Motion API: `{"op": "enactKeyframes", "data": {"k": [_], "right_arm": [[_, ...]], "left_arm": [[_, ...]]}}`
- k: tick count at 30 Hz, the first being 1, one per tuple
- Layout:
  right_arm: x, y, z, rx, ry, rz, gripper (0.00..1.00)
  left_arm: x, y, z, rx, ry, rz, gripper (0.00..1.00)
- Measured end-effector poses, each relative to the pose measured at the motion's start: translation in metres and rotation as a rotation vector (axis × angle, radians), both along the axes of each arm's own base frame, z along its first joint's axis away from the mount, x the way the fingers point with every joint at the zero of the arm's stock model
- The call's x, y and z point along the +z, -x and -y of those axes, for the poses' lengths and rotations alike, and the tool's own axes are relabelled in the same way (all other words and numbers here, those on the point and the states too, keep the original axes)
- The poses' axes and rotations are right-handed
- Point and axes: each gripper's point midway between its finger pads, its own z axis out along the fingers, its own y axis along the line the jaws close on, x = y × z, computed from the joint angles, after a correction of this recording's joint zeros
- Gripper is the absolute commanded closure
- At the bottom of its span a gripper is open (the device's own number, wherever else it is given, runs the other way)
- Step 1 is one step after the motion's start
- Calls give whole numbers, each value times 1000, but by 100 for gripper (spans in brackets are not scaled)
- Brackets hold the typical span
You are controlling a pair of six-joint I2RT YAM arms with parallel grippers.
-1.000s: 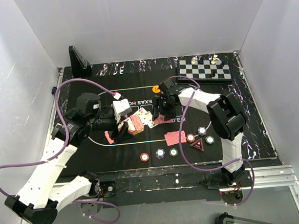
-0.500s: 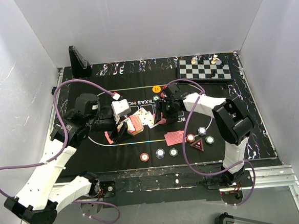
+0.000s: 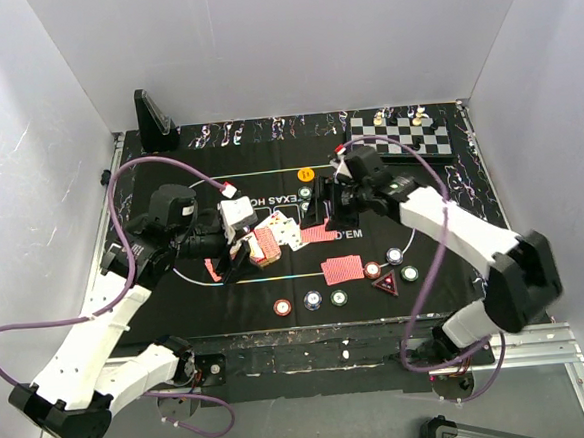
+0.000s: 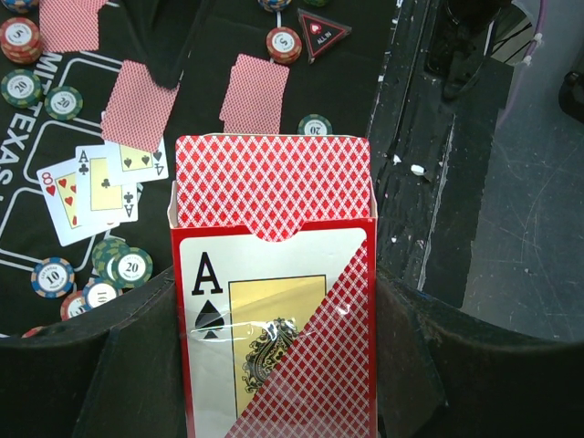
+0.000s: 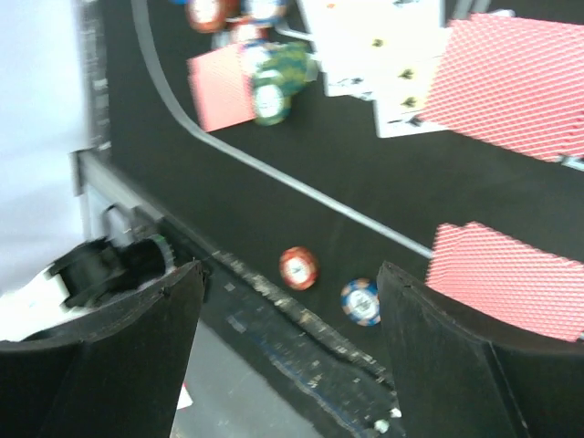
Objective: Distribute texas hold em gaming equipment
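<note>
Red-backed card box (image 4: 274, 274) fills the left wrist view, ace of spades on its face, and the left gripper (image 4: 274, 383) is clamped tight on it, a black finger on either side. From above, the box is held over the left part of the black mat (image 3: 197, 296). Just beside it, face-up cards (image 3: 285, 228) lie fanned at mid-mat, with a face-down card (image 3: 342, 269) nearer the arm bases. A row of poker chips (image 3: 312, 299) runs along the near edge, the red triangular marker (image 3: 384, 284) among the right-hand ones. The right gripper (image 3: 323, 209) hangs over the mat's middle, fingers spread wide, nothing between them. An orange round button (image 3: 306, 173) sits on the far line, and the chessboard (image 3: 401, 134) is in the far right corner.
</note>
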Motion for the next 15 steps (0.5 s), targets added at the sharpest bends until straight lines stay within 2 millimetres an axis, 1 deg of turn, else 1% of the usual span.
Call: {"op": "enactKeyframes", "data": {"k": [1,3,4,6,8,10,12,15], "right_arm": [[20,5,-1,2,-54,25,15],[53,17,-1,6,-145,70,14],[66,23,1,3,-179,85,14],[82,31,4,-4,-209,105,14],[88,33,6,-15,-187,108,15],[89,31,5,-23,-141,99,15],[88,30,0,-14,-97,96,16],[82,38,-8,11,-40,90,16]], "left_arm": [[-2,0,0,-1,-2,-3,100],[-6,1,-1,-2,-9,-11,100],[-9,1,-1,-4,-13,-14,100],[-11,1,-1,-5,-18,-21,100],[-12,1,-1,-8,-22,-21,100],[-14,-1,0,-11,-27,-27,100],[-17,-2,1,-13,-35,-38,100],[-21,-4,2,-15,-44,-50,100]]}}
